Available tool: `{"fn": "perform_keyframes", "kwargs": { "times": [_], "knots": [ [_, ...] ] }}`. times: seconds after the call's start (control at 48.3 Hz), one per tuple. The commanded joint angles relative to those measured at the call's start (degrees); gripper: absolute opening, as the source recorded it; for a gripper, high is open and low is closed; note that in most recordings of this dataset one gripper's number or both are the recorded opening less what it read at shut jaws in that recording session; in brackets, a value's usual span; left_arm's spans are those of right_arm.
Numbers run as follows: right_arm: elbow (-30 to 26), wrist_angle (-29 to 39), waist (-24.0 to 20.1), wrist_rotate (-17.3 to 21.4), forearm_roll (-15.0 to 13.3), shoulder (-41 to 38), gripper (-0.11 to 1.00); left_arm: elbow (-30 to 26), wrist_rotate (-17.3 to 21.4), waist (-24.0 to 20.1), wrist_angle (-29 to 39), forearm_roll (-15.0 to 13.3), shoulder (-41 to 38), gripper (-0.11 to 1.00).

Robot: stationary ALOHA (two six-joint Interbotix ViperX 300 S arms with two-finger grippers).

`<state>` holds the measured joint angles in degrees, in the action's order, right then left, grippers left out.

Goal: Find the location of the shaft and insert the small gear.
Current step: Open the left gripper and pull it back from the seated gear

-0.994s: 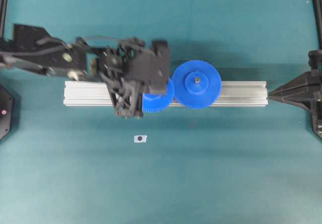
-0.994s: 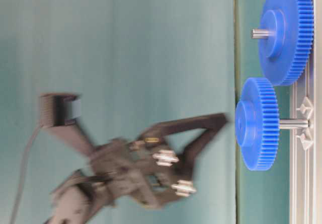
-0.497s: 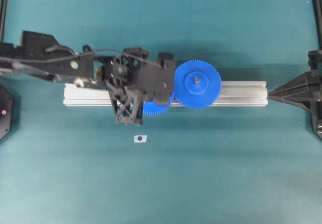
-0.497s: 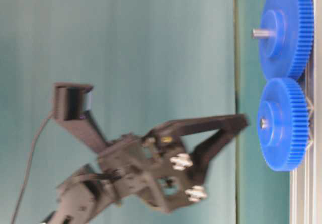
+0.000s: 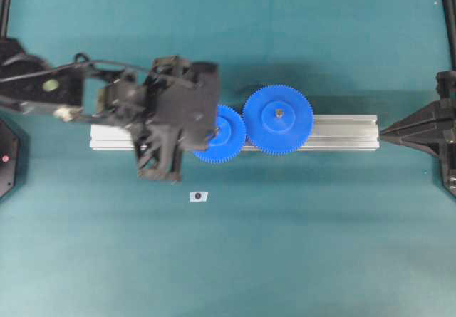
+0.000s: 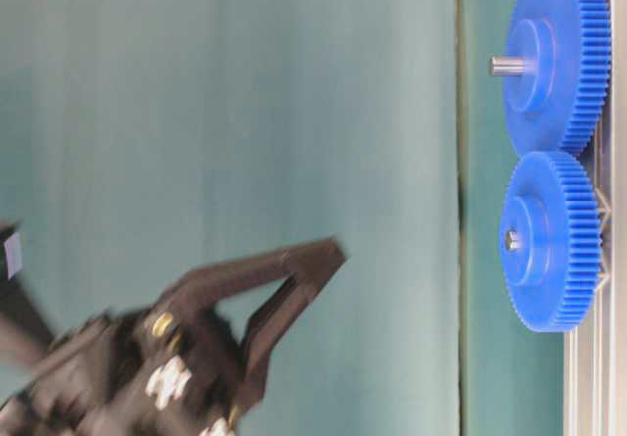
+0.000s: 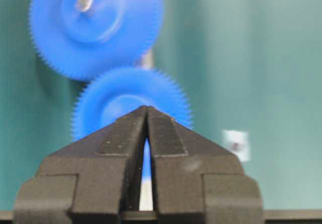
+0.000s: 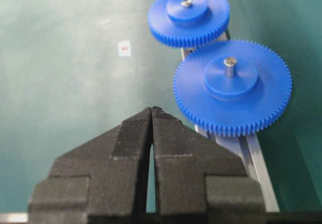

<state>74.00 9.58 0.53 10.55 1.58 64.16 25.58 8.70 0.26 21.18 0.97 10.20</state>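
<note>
Small gear (image 5: pixel 222 134) seated on shaft (image 8: pixel 186 3), flat on rail (image 5: pixel 342 132), teeth meshing w/ big gear (image 5: pixel 278 120) just to its right. Shaft tip poking thru hub centre in right wrist view. Left gripper (image 7: pixel 147 110) clenched, tips together, nothing between them, up off the gear and left of it; blurred in table-level view, so exact gap to gear hard to judge. Right gripper (image 8: pixel 151 111) clenched too, empty, parked at far right end of rail, well apart from both gears. Small white tag (image 5: pixel 198 196) on mat, near side of rail.
</note>
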Motion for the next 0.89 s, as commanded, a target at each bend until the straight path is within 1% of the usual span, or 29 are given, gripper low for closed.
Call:
{"fn": "perform_keyframes", "kwargs": {
  "times": [0.0,0.145,0.373,0.518,0.725,0.87],
  "knots": [
    [-0.62,-0.53,0.09,0.70,-0.09,-0.35,0.04,1.23,-0.35,0.97,-0.26,0.18,3.43,0.06],
    [-0.70,-0.53,0.09,0.70,-0.09,-0.35,0.04,3.87,-2.29,1.58,-0.88,0.18,6.06,0.11],
    [-0.88,-0.53,0.09,0.70,-0.09,-0.26,0.04,6.86,-3.78,1.76,-2.02,0.18,8.96,0.19],
    [-0.79,-0.53,0.09,0.70,-0.09,-0.09,0.04,9.49,-4.48,1.76,-3.52,0.18,10.81,0.26],
    [-0.70,-0.53,0.09,0.70,-0.09,0.18,0.04,12.30,-6.86,1.49,-5.45,0.18,12.30,0.34],
    [-0.70,-0.53,0.00,0.70,-0.09,0.26,0.04,13.54,-8.53,1.41,-5.63,0.18,13.01,0.42]
  ]
}}
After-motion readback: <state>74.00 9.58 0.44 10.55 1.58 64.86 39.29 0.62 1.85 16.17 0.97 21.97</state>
